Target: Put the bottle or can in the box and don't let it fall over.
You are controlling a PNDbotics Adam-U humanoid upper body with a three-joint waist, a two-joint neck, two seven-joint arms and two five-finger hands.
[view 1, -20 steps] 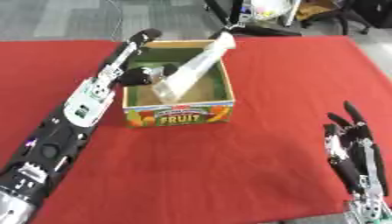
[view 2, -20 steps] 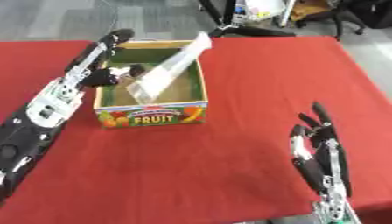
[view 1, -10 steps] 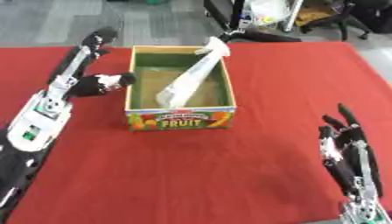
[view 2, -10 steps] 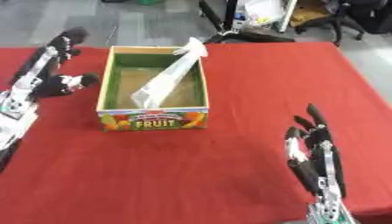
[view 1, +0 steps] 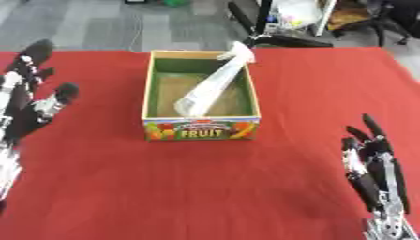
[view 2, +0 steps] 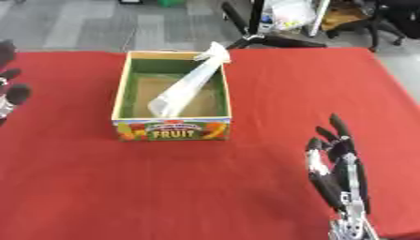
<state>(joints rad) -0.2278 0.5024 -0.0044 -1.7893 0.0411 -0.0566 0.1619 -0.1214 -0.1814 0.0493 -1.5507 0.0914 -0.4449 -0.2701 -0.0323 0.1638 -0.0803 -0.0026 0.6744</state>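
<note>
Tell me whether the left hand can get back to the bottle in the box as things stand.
Probably yes. The left hand is open beside the box, whose top is open; the bottle leans tilted against the far rim with nothing over it.

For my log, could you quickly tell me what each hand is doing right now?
Left hand: open, holding nothing, left of the box.
Right hand: open, idle, fingers up.

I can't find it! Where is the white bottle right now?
The white bottle leans inside the fruit box, resting on its far right corner, mid-table in both views.
</note>
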